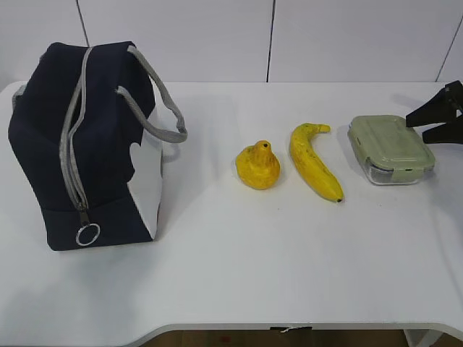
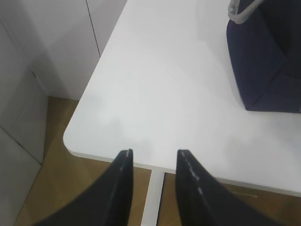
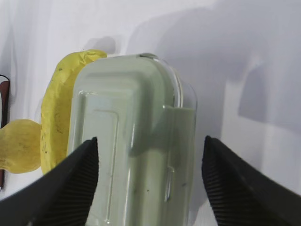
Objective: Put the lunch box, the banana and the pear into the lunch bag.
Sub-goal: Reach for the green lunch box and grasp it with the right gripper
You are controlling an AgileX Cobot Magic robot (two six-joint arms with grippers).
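Note:
The navy lunch bag (image 1: 87,144) stands upright at the table's left, its grey zipper running down to a silver ring pull (image 1: 87,235); no opening shows. The pear (image 1: 258,166), the banana (image 1: 313,160) and the green-lidded lunch box (image 1: 391,148) lie in a row to its right. My right gripper (image 1: 416,124) hovers at the box's right end. In the right wrist view it (image 3: 149,140) is open wide, with the lunch box (image 3: 127,103) ahead of the fingertips. The banana (image 3: 56,117) and pear (image 3: 19,146) lie beyond. My left gripper (image 2: 154,153) is open and empty over the table's edge, with the bag (image 2: 263,61) ahead to the right.
The white table (image 1: 231,275) has a rounded corner (image 2: 70,136) below my left gripper, with wooden floor (image 2: 56,188) beyond it. A white panelled wall (image 1: 217,36) backs the table. The bag's grey strap handles (image 1: 163,108) loop out toward the pear.

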